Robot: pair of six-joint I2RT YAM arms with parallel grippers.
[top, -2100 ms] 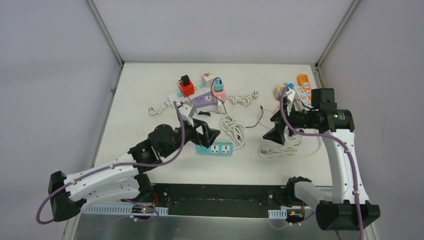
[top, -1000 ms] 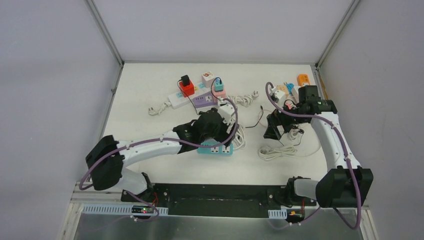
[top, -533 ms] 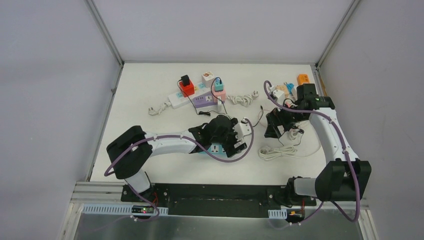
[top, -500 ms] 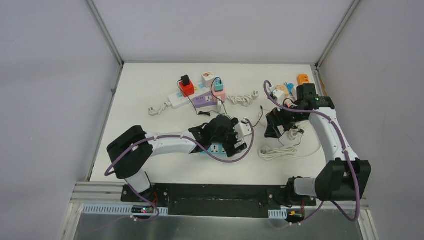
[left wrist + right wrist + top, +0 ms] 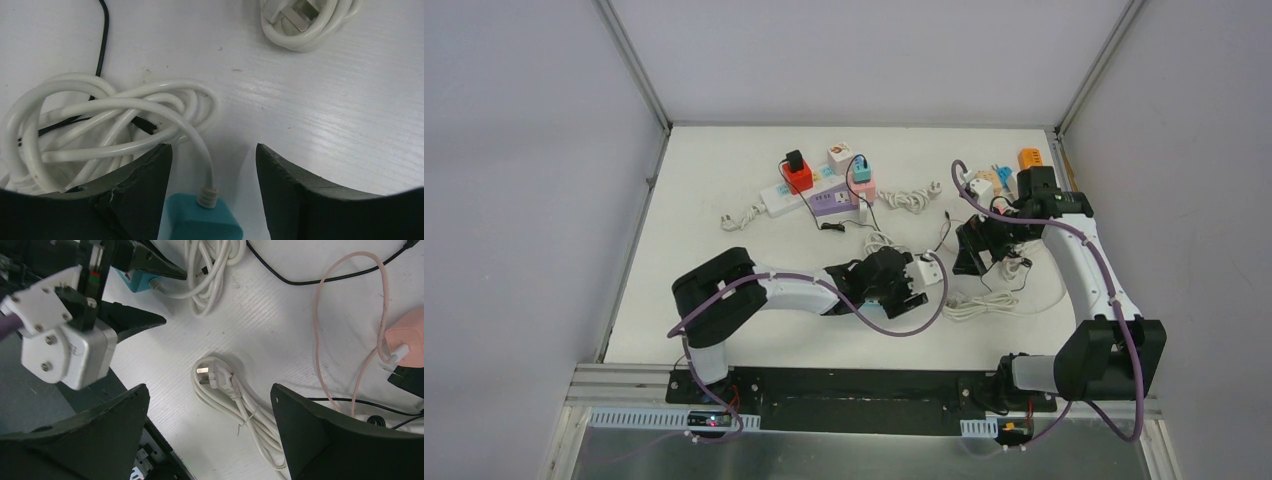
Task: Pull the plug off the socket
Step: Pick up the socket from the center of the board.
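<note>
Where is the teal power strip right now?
Left wrist view, bottom centre: the teal power strip lies between the fingers of the left gripper, its white cable coiled just beyond, to the left.

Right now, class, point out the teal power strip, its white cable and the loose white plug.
teal power strip [image 5: 202, 225], left wrist view, cable end.
white cable [image 5: 207, 196], left wrist view, collar at the strip.
loose white plug [image 5: 220, 378], right wrist view, plug body.

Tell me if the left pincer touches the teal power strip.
Cannot tell. Left wrist view: the teal power strip sits inside the left pincer; one finger shows a gap, the other is unclear.
</note>
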